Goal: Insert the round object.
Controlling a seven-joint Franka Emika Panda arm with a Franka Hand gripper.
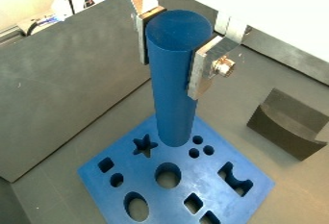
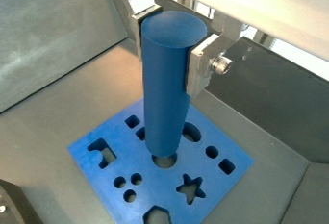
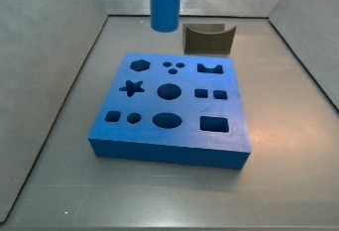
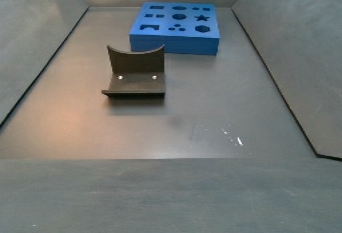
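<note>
My gripper (image 1: 172, 60) is shut on the round object (image 1: 174, 103), a tall smooth blue cylinder peg held upright by its top end. The silver fingers (image 1: 206, 69) press on both sides of it; both wrist views show this grip (image 2: 170, 53). The peg (image 2: 164, 103) hangs over the flat blue block (image 2: 213, 185) with shaped holes. In a side view the peg's lower end (image 3: 163, 17) is in the air above the far part of the blue block (image 3: 172, 141). The gripper is out of frame in both side views.
The dark fixture (image 4: 134, 72) with a curved notch stands on the grey floor beside the blue block (image 4: 178, 42); it also shows behind the block in a side view (image 3: 208, 39) and in a wrist view (image 1: 290, 122). Grey walls (image 3: 54, 37) enclose the floor.
</note>
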